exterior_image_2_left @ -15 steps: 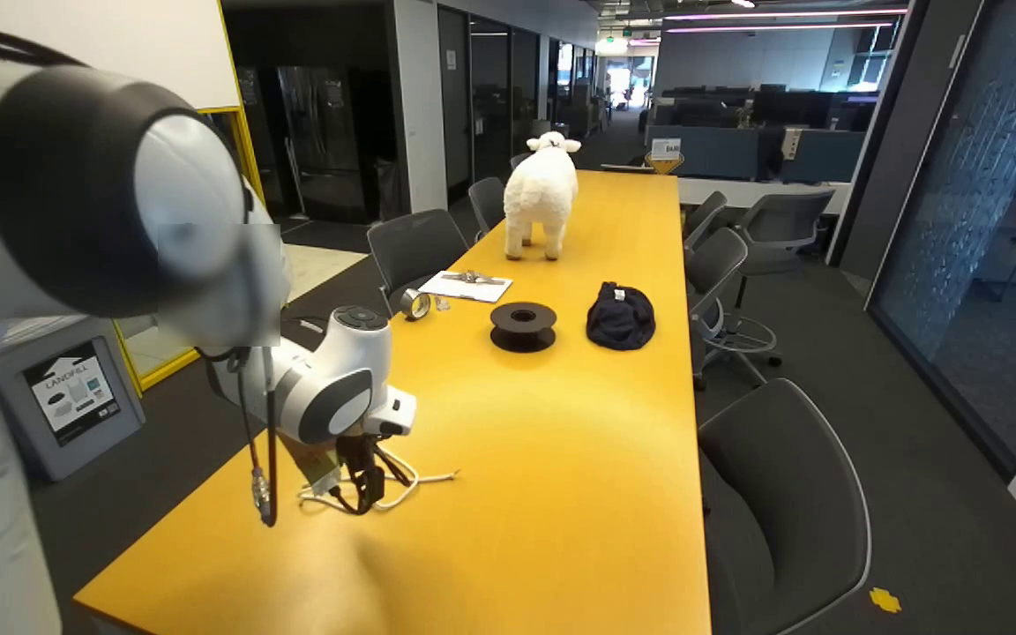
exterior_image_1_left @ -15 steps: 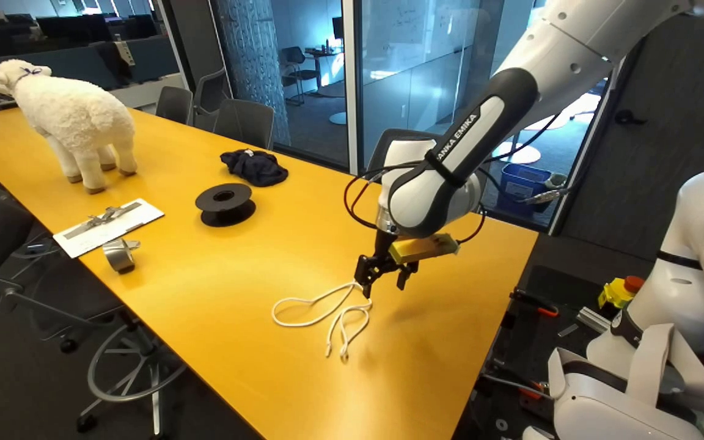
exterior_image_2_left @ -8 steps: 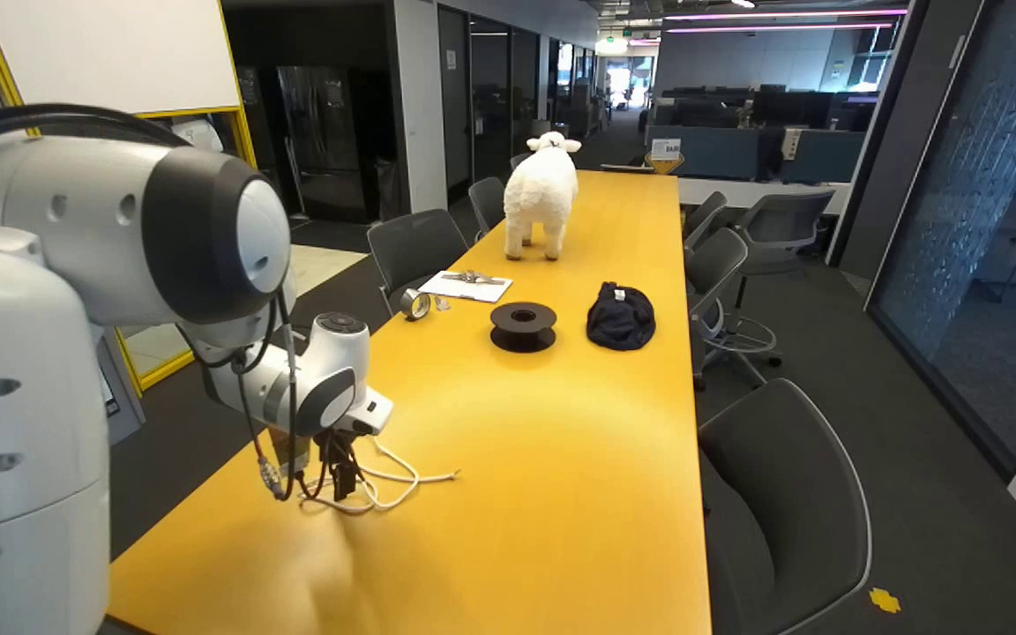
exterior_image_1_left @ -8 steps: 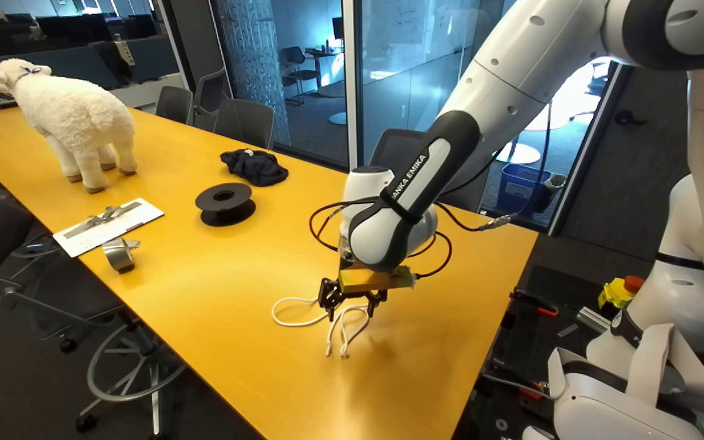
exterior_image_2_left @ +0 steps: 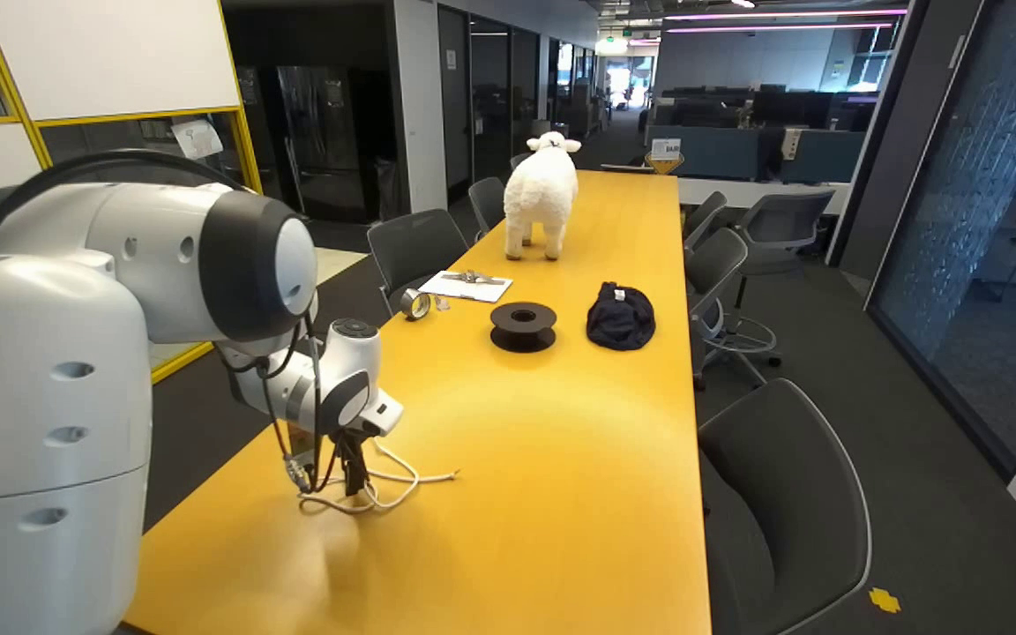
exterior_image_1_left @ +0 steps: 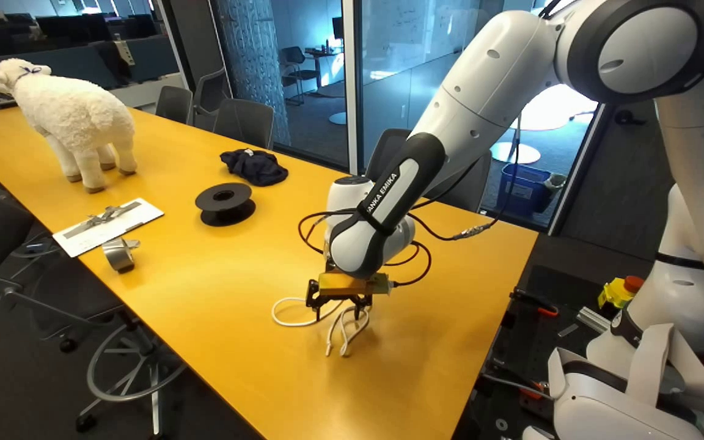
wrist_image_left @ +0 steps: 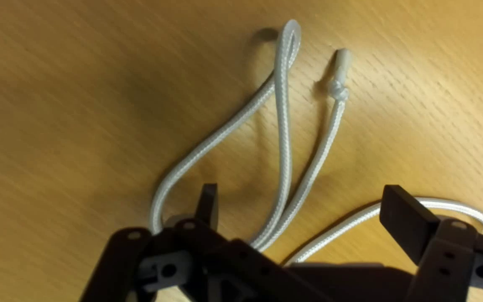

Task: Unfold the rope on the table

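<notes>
On the long yellow table point(exterior_image_1_left: 223, 305), the white rope point(wrist_image_left: 284, 138) lies in loops beneath the gripper point(wrist_image_left: 300, 191), whose jaws stand wide apart and hold nothing. I would advise to pinch only one strand, then draw it slowly outward.

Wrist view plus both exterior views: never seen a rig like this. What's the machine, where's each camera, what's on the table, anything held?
The machine is a white-and-black Franka arm with a two-finger gripper at its end. The exterior views come from two cameras outside the robot, looking from different places. The close-up comes from the wrist camera, so the fingers poke in at the bottom edge.

On the yellow-orange table lies a thin white rope in loose loops. Also on it: a black spool, a dark cloth item, a roll of silver tape, a flat white board and a toy sheep.

Nothing is held: the fingers stand well apart over the rope; whether either touches it, I can't tell.
</notes>
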